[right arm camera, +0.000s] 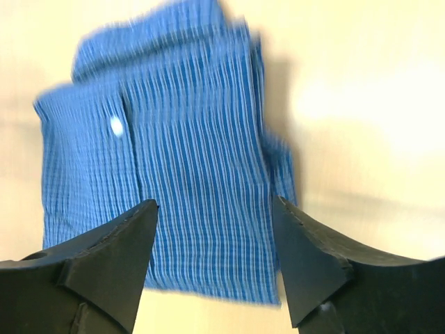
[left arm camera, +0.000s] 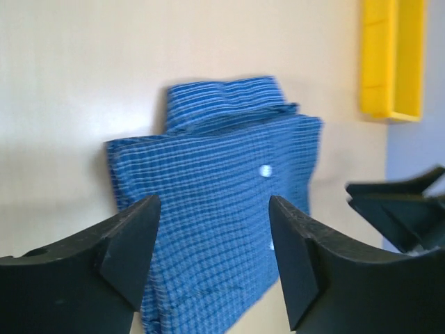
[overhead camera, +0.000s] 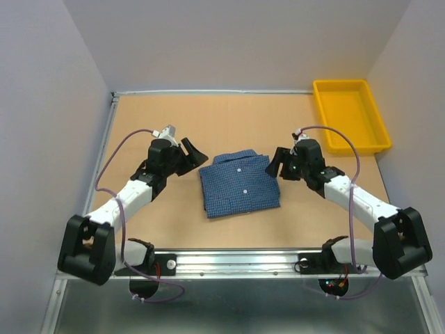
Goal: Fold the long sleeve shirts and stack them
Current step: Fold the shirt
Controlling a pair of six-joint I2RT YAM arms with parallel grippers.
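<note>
Tan bench (overhead camera: 160, 118) between white walls carries the folded blue fine-check button-up shirt (overhead camera: 240, 184) at its middle; collar at the far end, long axis running left to right. Left pincer (overhead camera: 195, 154) and right pincer (overhead camera: 276, 162) flank its far corners, both spread wide and empty; each looks about equally near.

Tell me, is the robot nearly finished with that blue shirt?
Done: the blue shirt lies folded in a compact rectangle, buttons up. In hand: nothing; the left gripper and right gripper stand open either side of it. Left: stacking, though no other shirt is in view.
</note>
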